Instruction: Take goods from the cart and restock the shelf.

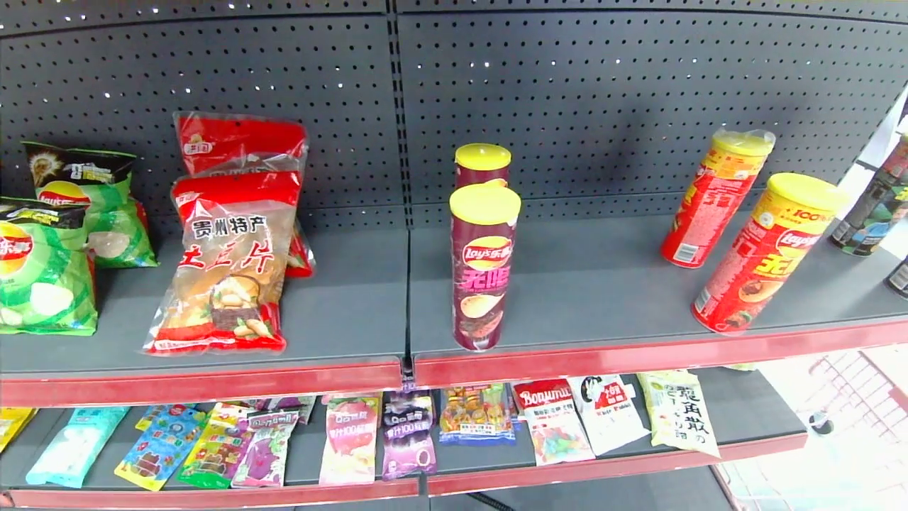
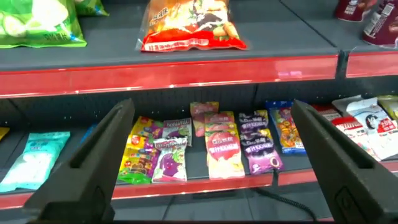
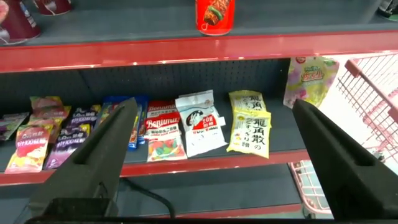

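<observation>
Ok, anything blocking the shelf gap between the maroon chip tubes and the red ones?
Nothing visible: the grey upper shelf lies bare between the front maroon yellow-lidded tube and the red yellow-lidded tubes.

This is a shop, a snack aisle in a grocery or convenience store. The fixture is retail gondola shelving: a dark perforated back panel (image 1: 603,85), a grey upper shelf (image 1: 340,305) and red price-rail strips (image 1: 213,387) along each front edge. Packaged goods stand faced outward in rows: green potato chip bags (image 1: 42,273) on the far left, red bags of potato slices (image 1: 227,270), purple chip canisters (image 1: 484,266) in the middle and red chip canisters (image 1: 770,252) to the right. On the lower shelf (image 1: 752,411) small candy packets (image 1: 408,433) lie side by side. At the right end of the shelving stands a pink wire cart (image 3: 373,61) — a shopping trolley.
</observation>
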### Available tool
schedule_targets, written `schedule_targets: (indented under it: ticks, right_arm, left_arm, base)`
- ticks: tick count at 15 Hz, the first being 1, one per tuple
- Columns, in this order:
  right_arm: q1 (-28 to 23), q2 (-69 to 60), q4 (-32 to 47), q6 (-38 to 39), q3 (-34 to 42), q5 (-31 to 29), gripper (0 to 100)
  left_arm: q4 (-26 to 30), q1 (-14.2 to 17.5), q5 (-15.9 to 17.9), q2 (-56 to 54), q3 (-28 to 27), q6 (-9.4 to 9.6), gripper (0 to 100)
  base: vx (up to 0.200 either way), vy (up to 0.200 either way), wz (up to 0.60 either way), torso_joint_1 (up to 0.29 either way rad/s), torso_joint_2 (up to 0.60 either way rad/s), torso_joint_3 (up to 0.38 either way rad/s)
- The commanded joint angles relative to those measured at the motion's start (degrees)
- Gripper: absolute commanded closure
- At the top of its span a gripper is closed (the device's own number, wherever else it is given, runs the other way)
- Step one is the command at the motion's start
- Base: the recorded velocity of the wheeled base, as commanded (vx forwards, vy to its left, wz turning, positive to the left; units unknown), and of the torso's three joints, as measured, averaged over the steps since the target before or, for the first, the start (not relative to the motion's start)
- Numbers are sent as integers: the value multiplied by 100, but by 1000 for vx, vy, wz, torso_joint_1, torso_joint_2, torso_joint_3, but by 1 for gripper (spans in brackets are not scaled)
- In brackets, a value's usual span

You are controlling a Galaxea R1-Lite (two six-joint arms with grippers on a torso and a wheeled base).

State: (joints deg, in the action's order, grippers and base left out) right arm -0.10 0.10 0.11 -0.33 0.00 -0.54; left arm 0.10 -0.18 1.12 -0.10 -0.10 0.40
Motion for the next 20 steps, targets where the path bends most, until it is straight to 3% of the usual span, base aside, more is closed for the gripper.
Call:
schedule_targets:
  ticks: [1,20]
  right_arm:
    - [1,-1,-2,-11,0,-8,0]
    - [1,-1,-2,7,0,-17,0]
  left_arm:
    - [-1,1,2,10,1,4,0]
    - [-1,1,2,10,1,-5,0]
  base:
    - [0,-200,0,22,12,2]
    - [0,-200,0,6,2,2]
